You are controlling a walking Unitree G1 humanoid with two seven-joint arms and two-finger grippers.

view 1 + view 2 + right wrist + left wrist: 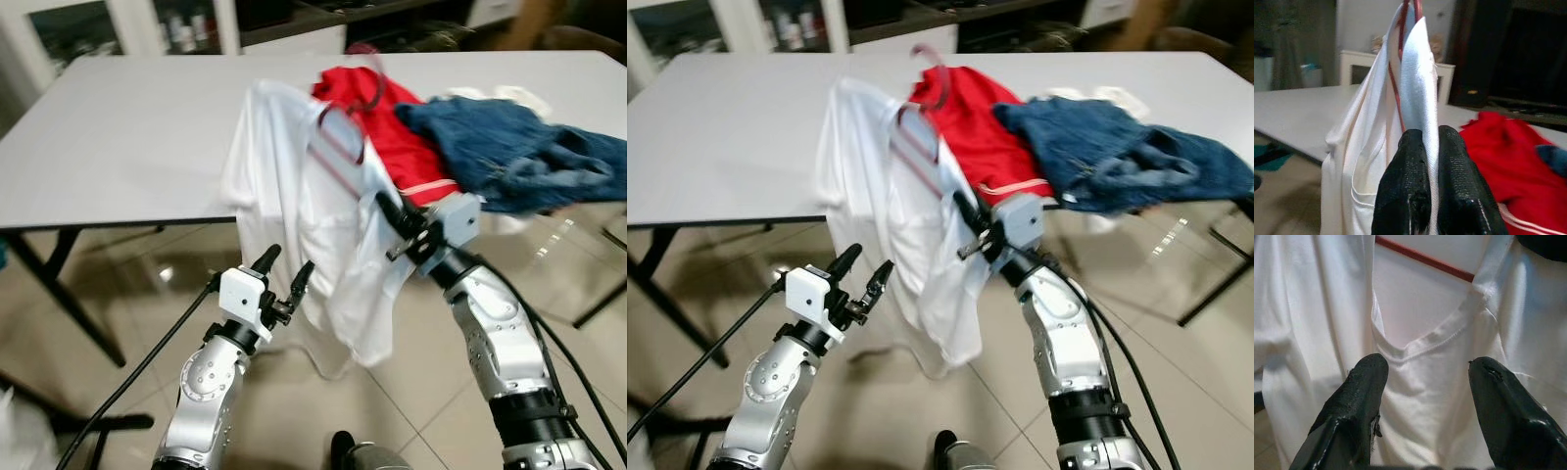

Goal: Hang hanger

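Observation:
A white shirt [294, 196] hangs on a red hanger [338, 147], held up in front of the table's near edge. My right gripper [390, 211] is shut on the shirt and hanger at its right side; in the right wrist view white cloth [1420, 98] and the red hanger wire [1396, 93] are pinched between its fingers [1405, 196]. My left gripper [284, 266] stands open just in front of the shirt, its fingers [1361, 391] facing the shirt's collar [1425, 340]. The hanger's hook [931, 54] points up over the table.
A grey table [127, 127] stretches ahead, with a red garment [402, 127], blue jeans [509, 147] and something white behind them lying on its right part. Black table legs [59, 294] stand at the left. The tiled floor lies below. Cabinets stand behind.

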